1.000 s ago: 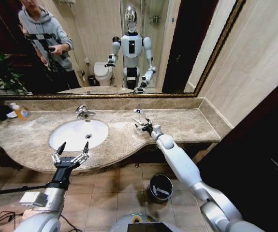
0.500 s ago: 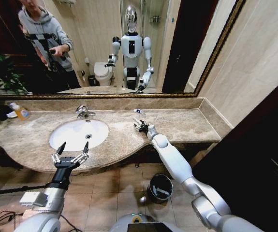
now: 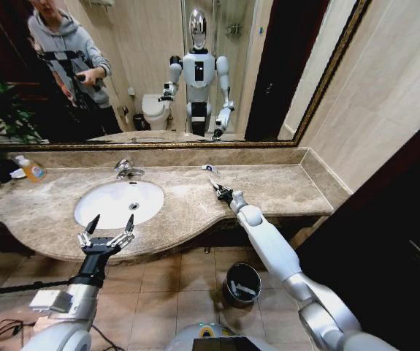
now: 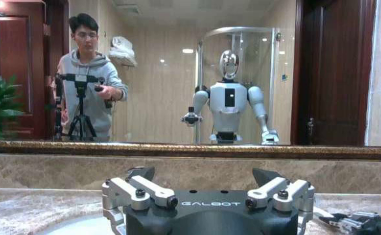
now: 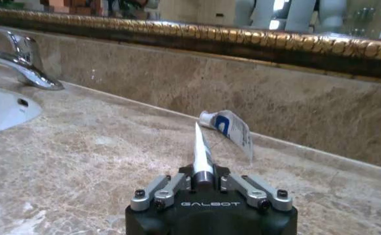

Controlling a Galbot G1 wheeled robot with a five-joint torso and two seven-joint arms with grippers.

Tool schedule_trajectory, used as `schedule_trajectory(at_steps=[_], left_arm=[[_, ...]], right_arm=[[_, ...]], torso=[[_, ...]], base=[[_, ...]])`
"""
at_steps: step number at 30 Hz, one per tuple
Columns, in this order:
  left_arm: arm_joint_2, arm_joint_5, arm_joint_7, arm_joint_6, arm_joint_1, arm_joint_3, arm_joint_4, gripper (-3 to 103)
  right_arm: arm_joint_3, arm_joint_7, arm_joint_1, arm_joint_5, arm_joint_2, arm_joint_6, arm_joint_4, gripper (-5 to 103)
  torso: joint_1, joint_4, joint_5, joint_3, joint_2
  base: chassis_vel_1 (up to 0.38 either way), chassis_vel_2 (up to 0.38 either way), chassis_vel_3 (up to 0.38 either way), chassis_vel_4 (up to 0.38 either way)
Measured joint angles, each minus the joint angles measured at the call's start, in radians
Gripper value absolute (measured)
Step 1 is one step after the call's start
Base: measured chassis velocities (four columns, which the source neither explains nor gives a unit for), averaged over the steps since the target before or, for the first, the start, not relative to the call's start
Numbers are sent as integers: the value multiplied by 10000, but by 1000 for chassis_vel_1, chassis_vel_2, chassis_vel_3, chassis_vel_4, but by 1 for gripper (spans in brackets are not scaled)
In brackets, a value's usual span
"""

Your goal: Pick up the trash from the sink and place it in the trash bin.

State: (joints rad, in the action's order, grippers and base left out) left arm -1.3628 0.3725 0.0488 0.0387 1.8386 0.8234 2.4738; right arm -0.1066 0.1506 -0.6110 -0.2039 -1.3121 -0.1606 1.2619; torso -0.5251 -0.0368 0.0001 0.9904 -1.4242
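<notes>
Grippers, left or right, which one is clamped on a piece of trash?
The right gripper, shut on the thin white stick over the countertop; the left gripper is open.

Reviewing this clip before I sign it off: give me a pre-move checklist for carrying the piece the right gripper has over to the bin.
1. Right gripper shut on thin white stick: ok.
2. Stick lifted off the countertop: cannot tell.
3. White tube lying apart from the stick: ok, left behind near the back wall.
4. Trash bin upright on the floor under the right arm: ok.
5. Left gripper open at the front edge of the sink, out of the way: ok.
</notes>
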Motion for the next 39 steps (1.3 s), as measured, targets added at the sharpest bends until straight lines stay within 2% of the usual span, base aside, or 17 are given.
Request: schedule_trajectory(at_steps=[9, 12, 14, 16, 18, 20, 24, 26, 31, 35, 39], left_arm=[[0, 0, 0, 0, 0, 0, 0, 100], [-1, 0, 0, 0, 0, 0, 0, 100], [3, 0, 1, 0, 0, 0, 1, 100], [1, 0, -1, 0, 1, 0, 1, 100], [1, 0, -1, 0, 1, 0, 1, 100], [0, 0, 0, 0, 0, 0, 1, 100], [0, 0, -1, 0, 0, 0, 0, 100], [0, -1, 0, 0, 0, 0, 1, 100], [-1, 0, -1, 0, 0, 0, 0, 100], [0, 0, 0, 0, 0, 0, 0, 100], [0, 0, -1, 0, 0, 0, 1, 100]], right_arm=[[-455, -108, -1041, -396, 813, 48, 1885, 18], [-1173, -46, -2319, -46, 1391, 748, 3243, 18], [-1305, -63, -2597, -33, 1499, 786, 3539, 18], [-1697, -182, -3554, -123, 1779, 886, 4527, 18], [-1697, -182, -3554, -123, 1779, 886, 4527, 18], [-2455, -436, -4922, -392, 1949, 1027, 5979, 18], [-3443, -525, -6387, -715, 1872, 1143, 7108, 18], [-3995, -635, -7470, -753, 1665, 1538, 7594, 18], [-4280, -879, -8754, -769, 1363, 1888, 8066, 18], [-4399, -883, -9904, -557, 866, 2380, 8250, 18], [-4303, -744, -10734, 36, 383, 3132, 7584, 18]], torso=[[-1, -2, 2, 0, 0], [0, 0, 0, 0, 0], [0, 2, 2, 0, 0], [2, 5, 2, -1, -1], [2, 5, 2, -1, -1], [1, -2, 1, -2, -1], [1, 1, 2, -1, -1], [2, 4, 4, -1, -1], [2, 1, 1, -1, -1], [1, 1, 0, -1, -1], [1, 1, -2, -1, -2]], base=[[0, 0, 0, 0], [0, 0, 0, 0], [0, 0, 0, 0], [0, 0, 0, 0], [0, 0, 0, 0], [0, 0, 0, 0], [0, 0, 0, 0], [0, 0, 0, 0], [0, 0, 0, 0], [0, 0, 0, 0], [0, 0, 0, 0]])
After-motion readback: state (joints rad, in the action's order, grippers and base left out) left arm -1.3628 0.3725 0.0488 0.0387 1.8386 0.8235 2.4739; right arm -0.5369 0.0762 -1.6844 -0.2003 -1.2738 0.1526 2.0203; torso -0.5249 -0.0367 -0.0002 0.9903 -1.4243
